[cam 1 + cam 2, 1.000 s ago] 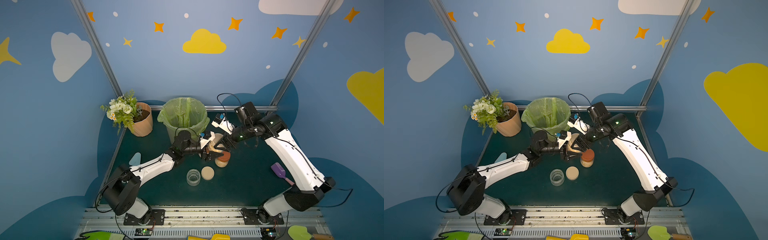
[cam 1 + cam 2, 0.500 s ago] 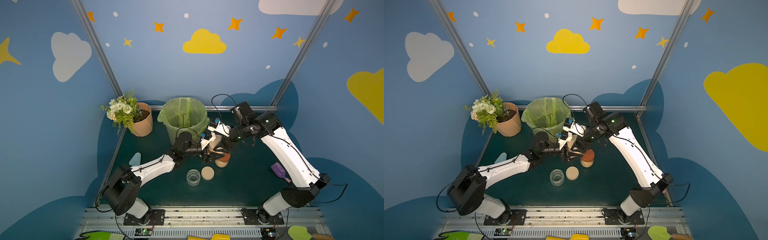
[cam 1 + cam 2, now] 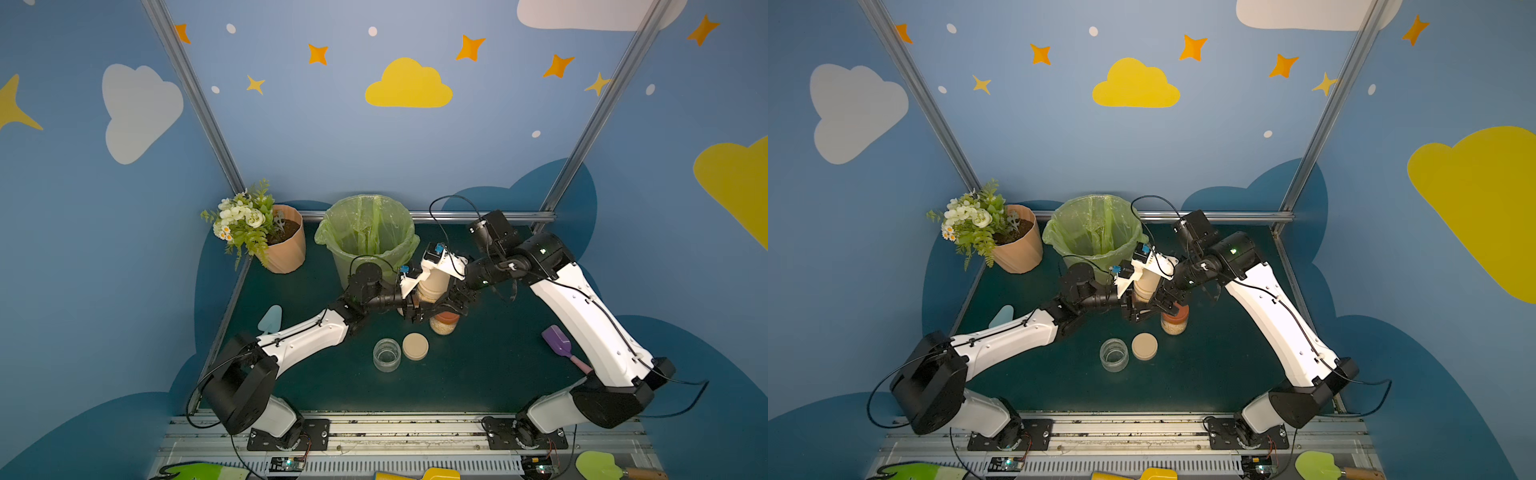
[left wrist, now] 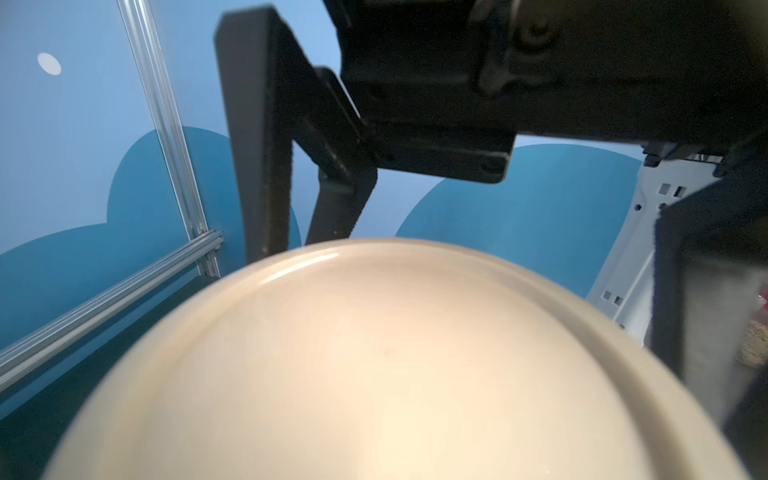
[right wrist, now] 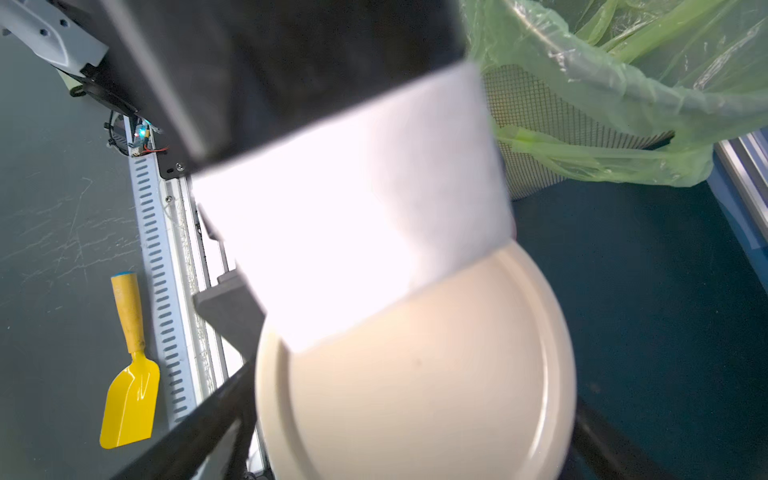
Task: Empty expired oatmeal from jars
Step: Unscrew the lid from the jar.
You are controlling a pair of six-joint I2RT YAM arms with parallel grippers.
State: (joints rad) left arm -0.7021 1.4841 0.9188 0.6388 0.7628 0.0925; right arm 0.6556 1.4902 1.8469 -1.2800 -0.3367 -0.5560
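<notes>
Over our dark bench (image 3: 478, 374), the jar (image 3: 432, 287) of oatmeal (image 3: 424, 296) sits clamped in the left hand (image 3: 415, 306), with the right hand (image 3: 451, 299) spread open around its beige lid (image 5: 415, 374); we judge this the unscrewing step, so next we close, twist it off, then tip into the bin (image 3: 365, 232) just beyond both hands.

- Both top views are bright and evenly lit from overhead; the walls (image 3: 332, 137) behind the bin (image 3: 353, 266) keep saturated colour, and the far corners darken slightly.
- The frame posts (image 3: 195, 104) on either side of the bin splay outward, a wide-angle distortion.
- On the table (image 3: 478, 374) in front of the bin, shadows under the arms are faint and soft-edged.
- In the left wrist view the beige-lidded jar (image 4: 374, 365) is far out of focus, with a thin glare arc near its rim.
- In the right wrist view a white arm part (image 5: 353, 228) beside the bin is blown out and blurred, while the bin's mesh stays fairly sharp.
</notes>
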